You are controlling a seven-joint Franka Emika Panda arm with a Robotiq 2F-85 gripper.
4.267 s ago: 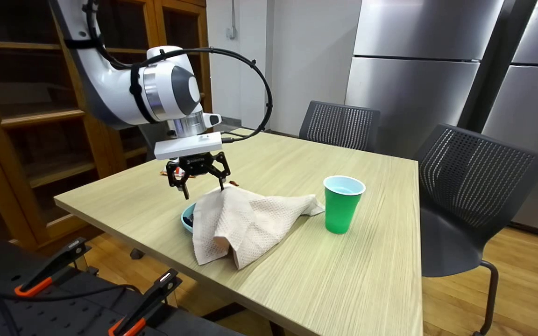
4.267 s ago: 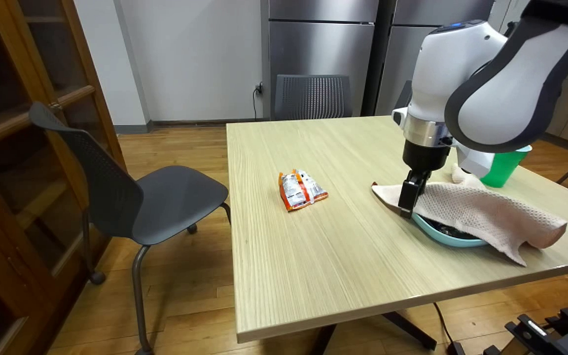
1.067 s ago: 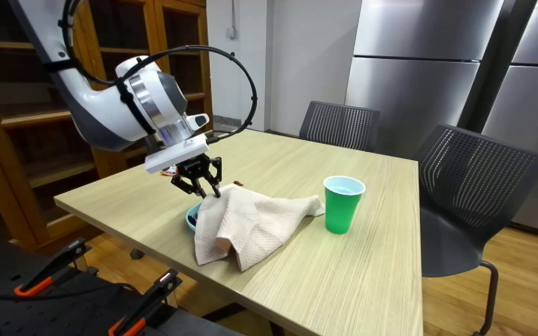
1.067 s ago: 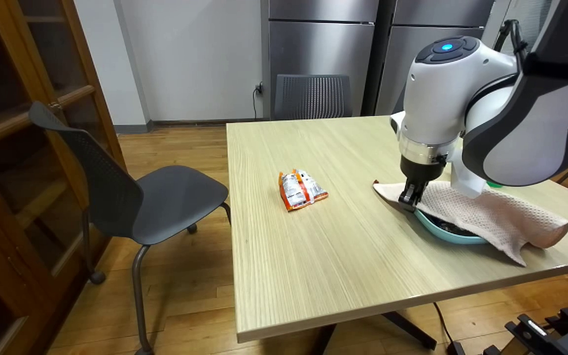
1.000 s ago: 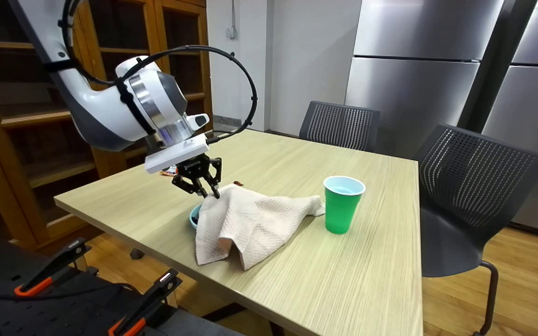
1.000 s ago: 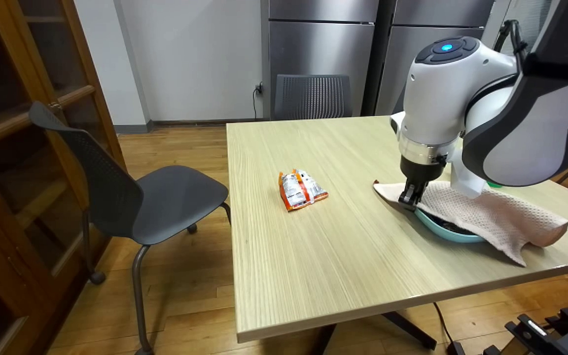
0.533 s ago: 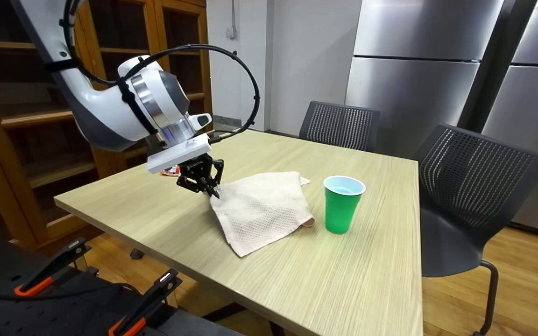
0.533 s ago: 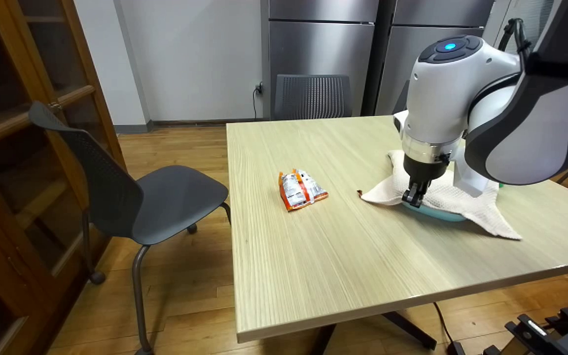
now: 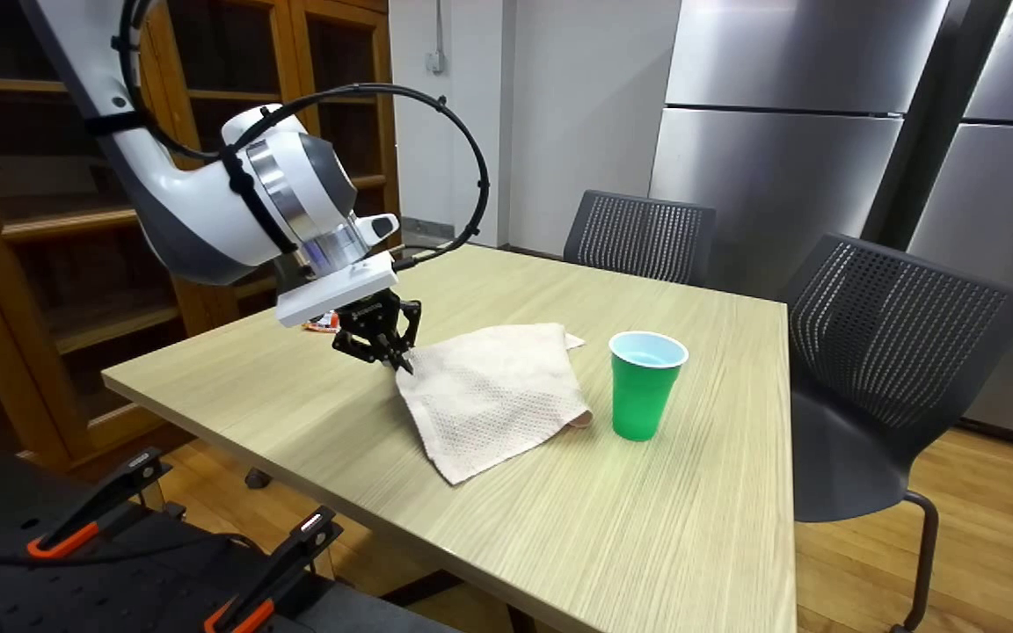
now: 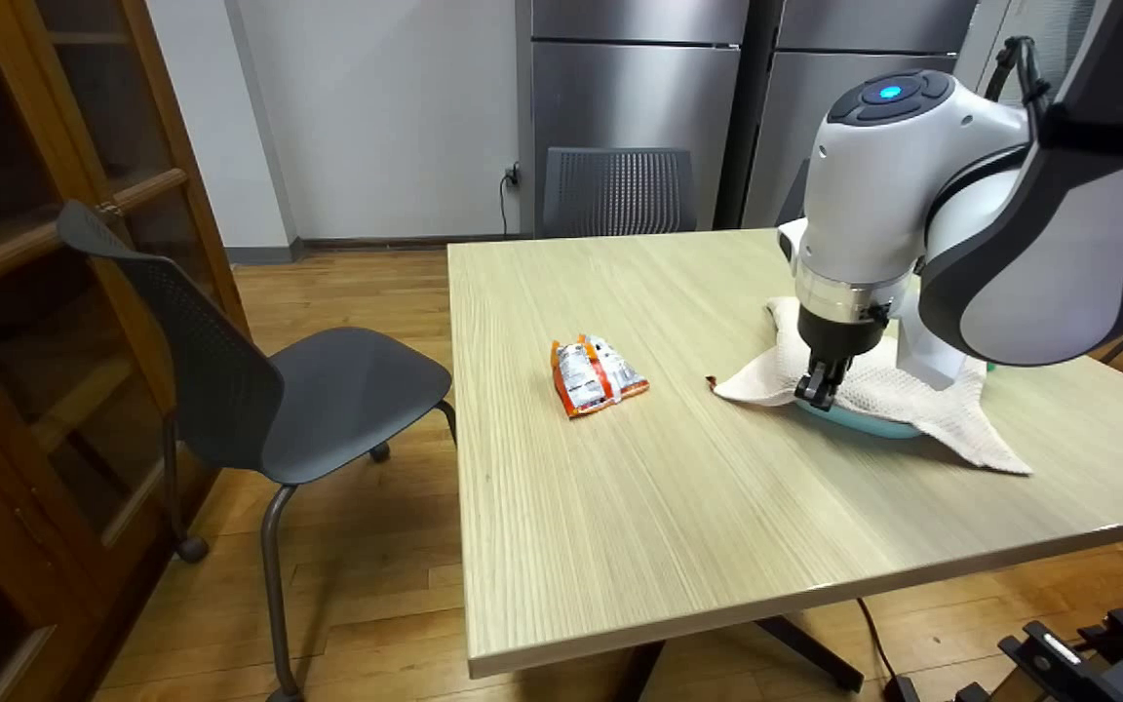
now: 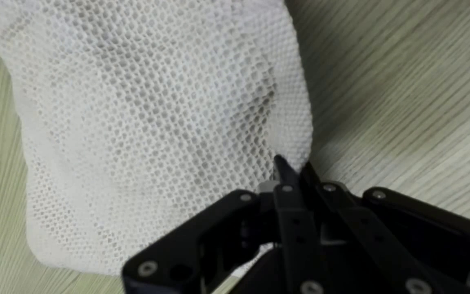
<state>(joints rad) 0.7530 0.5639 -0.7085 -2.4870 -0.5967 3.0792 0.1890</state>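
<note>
The bumpy white cloth (image 9: 498, 400) moved, hiding more of the light-blue bowl (image 10: 866, 423); the black hand (image 11: 295, 167) pinches the cloth.

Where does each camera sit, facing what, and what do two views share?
An exterior view: beside the table, facing the green cup and refrigerators; arm and claw show.
An exterior view: beside the table, facing the snack packet and refrigerators; arm and claw show.
Wrist view: on the arm, facing down at the waffle-weave towel; claw alone shows.
Both exterior views share table, towel and refrigerators.
</note>
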